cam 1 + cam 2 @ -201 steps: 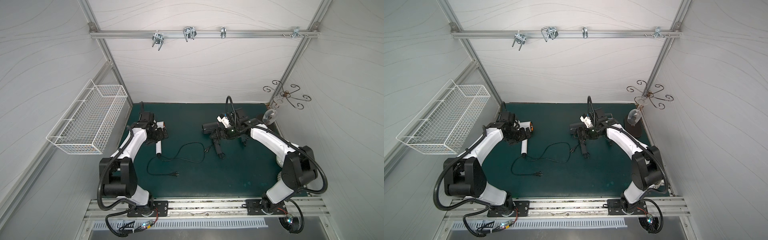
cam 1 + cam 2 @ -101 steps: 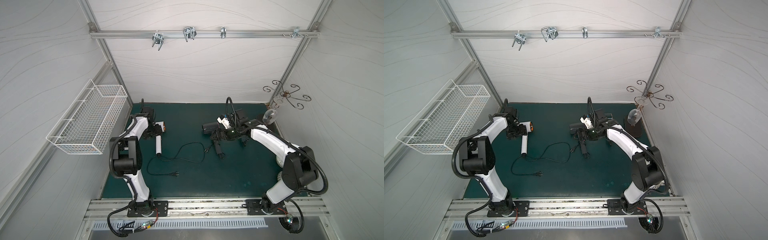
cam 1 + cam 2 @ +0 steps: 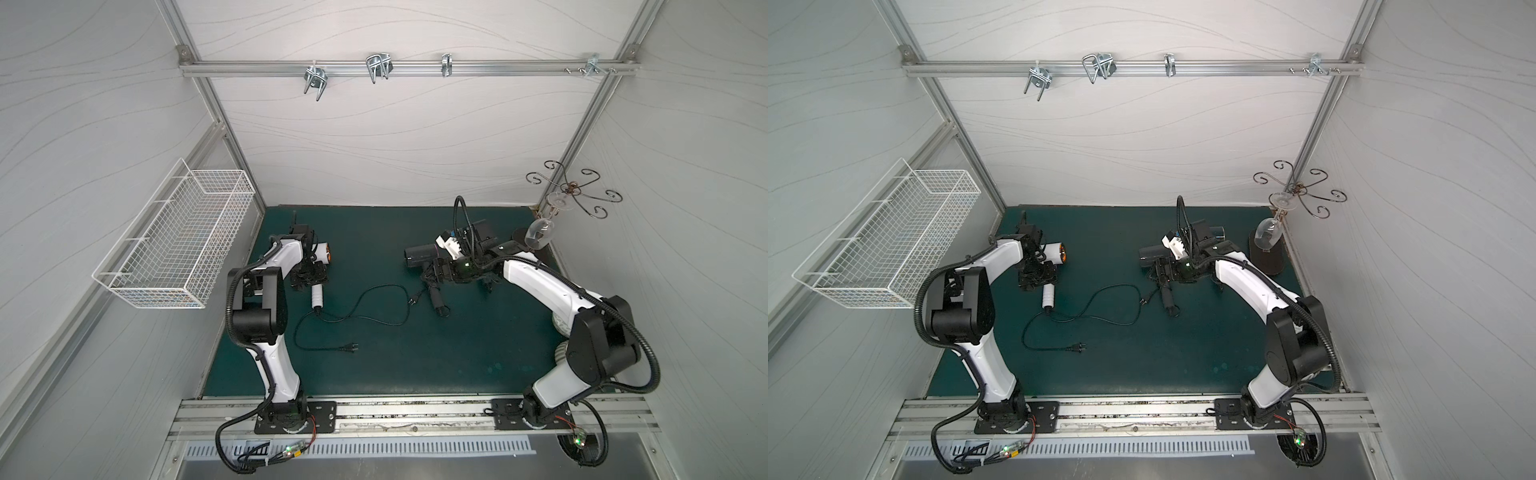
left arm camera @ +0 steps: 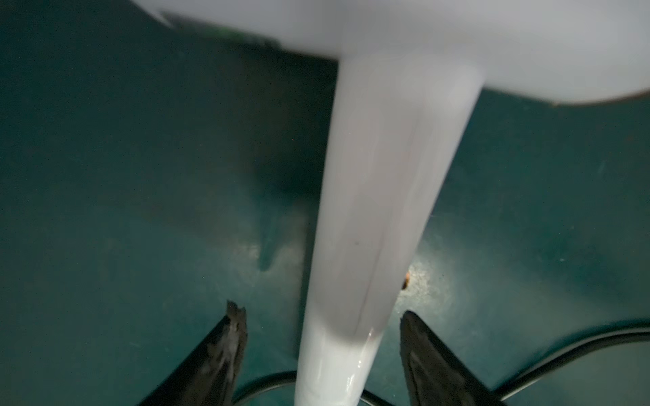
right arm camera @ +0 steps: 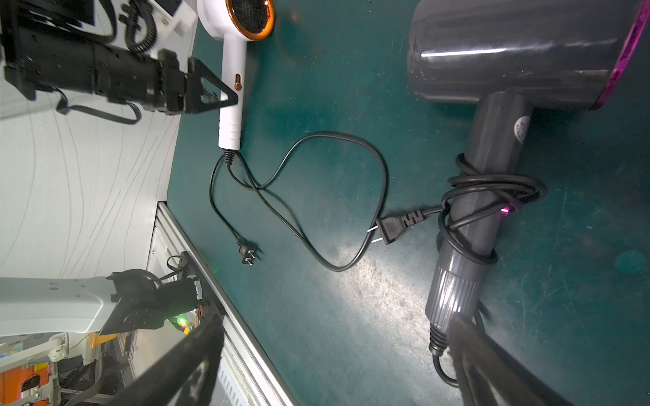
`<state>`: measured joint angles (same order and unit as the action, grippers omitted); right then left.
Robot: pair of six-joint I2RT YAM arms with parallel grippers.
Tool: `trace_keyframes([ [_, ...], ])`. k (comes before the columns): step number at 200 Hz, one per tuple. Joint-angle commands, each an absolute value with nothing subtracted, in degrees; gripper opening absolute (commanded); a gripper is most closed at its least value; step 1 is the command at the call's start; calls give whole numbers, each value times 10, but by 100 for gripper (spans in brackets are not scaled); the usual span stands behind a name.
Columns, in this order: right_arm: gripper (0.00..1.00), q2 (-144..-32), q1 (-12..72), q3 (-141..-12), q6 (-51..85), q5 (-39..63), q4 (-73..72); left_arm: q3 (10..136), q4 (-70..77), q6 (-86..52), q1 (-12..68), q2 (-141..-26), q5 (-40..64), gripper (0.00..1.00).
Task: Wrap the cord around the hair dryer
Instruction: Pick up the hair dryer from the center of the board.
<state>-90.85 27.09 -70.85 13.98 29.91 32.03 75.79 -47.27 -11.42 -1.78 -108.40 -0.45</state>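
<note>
— Where is the white hair dryer [image 5: 230,105]?

— Flat on the dark green mat [image 5: 316,70], by the left arm. It is smooth glossy plastic: a round barrel with a copper-coloured ring around dark mesh, and a straight round handle, grooved near its end.

— And the cord [image 5: 330,133]?

— Thin, black and rubbery-looking. It leaves the handle's end in loose open curves over the scuffed mat and ends in a flat two-pronged plug [image 5: 248,253]. None of it lies around the handle.

— The left gripper [image 4: 322,313]?

— Partly spread, astride the handle. Its worn black fingers [image 4: 225,351] stand one on each side, and mat shows between one of them and the plastic, so it has no clamp.

— The right gripper [image 5: 336,318]?

— Jaws wide, holding nothing. It is near the ribbed handle end of a grey dryer [image 5: 492,158], a glossy cylinder with a magenta rim and its own cord coiled round the handle.
</note>
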Motion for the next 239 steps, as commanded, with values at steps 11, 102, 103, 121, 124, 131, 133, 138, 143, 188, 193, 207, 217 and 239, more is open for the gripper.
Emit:
trace_keyframes([
  [11, 99, -903, 271, -706, 145, 308, 312, 737, -449, -123, -9, -1063, -18, 70],
  [102, 99, -902, 267, -696, 147, 314, 305, 726, -400, -109, -4, -1071, -18, 58],
  [103, 99, -902, 267, -696, 147, 314, 305, 726, -400, -109, -4, -1071, -18, 58],
  [121, 99, -902, 265, -696, 145, 316, 305, 733, -403, -107, -2, -1082, -22, 55],
  [124, 99, -903, 264, -696, 145, 317, 305, 733, -403, -106, -1, -1083, -23, 55],
  [131, 99, -903, 263, -696, 145, 318, 305, 734, -402, -105, 0, -1086, -26, 55],
  [133, 99, -902, 263, -696, 145, 319, 305, 735, -401, -105, 0, -1087, -26, 55],
  [138, 99, -903, 262, -696, 145, 320, 305, 735, -401, -105, 0, -1089, -26, 54],
  [143, 99, -904, 261, -696, 144, 321, 305, 736, -401, -105, 0, -1092, -27, 54],
  [188, 99, -903, 255, -694, 143, 326, 307, 739, -406, -108, 0, -1109, -31, 46],
  [193, 99, -902, 254, -692, 143, 326, 305, 739, -406, -106, 0, -1111, -30, 44],
  [207, 99, -901, 252, -688, 143, 330, 303, 742, -410, -104, 0, -1118, -29, 33],
  [217, 99, -900, 250, -687, 144, 332, 302, 745, -413, -102, 1, -1122, -24, 25],
  [239, 99, -901, 248, -685, 144, 335, 297, 748, -413, -99, 8, -1121, -22, 2],
])
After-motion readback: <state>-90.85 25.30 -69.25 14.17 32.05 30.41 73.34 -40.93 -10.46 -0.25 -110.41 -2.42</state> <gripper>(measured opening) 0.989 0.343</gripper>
